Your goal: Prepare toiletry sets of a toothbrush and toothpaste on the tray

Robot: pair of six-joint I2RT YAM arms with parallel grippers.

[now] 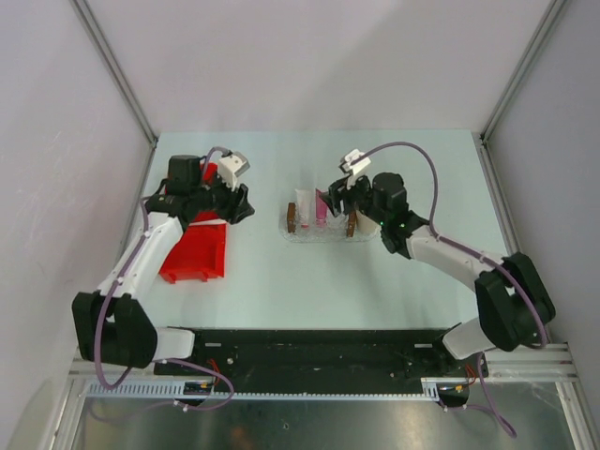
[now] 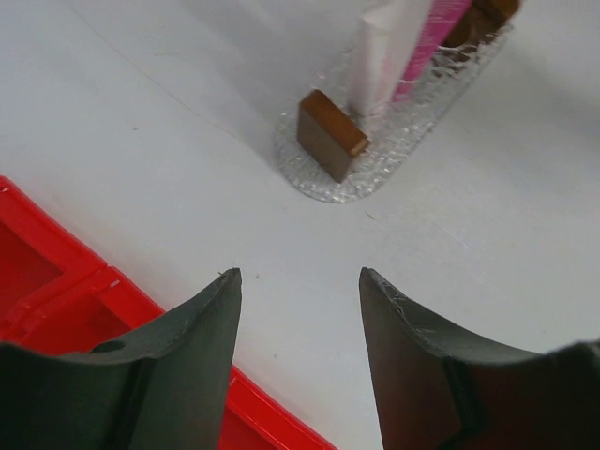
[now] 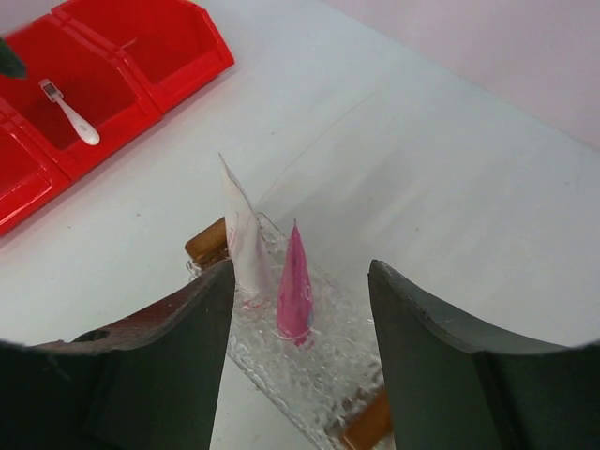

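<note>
The clear tray (image 1: 319,232) lies mid-table with a brown block (image 3: 206,242) at each short end. Two toothpaste tubes stand upright in it: a white tube (image 3: 242,239) and a pink tube (image 3: 295,286). My right gripper (image 3: 300,267) hovers open just above the tray's right part, touching neither tube. The thin white toothbrush (image 3: 70,112) lies in a compartment of the red bin (image 3: 141,56). My left gripper (image 2: 299,274) is open and holds nothing, above the table between the bin and the tray (image 2: 328,183).
The red divided bin (image 1: 197,248) sits left of the tray, partly under my left arm. Grey walls with metal rails close in the table's back and sides.
</note>
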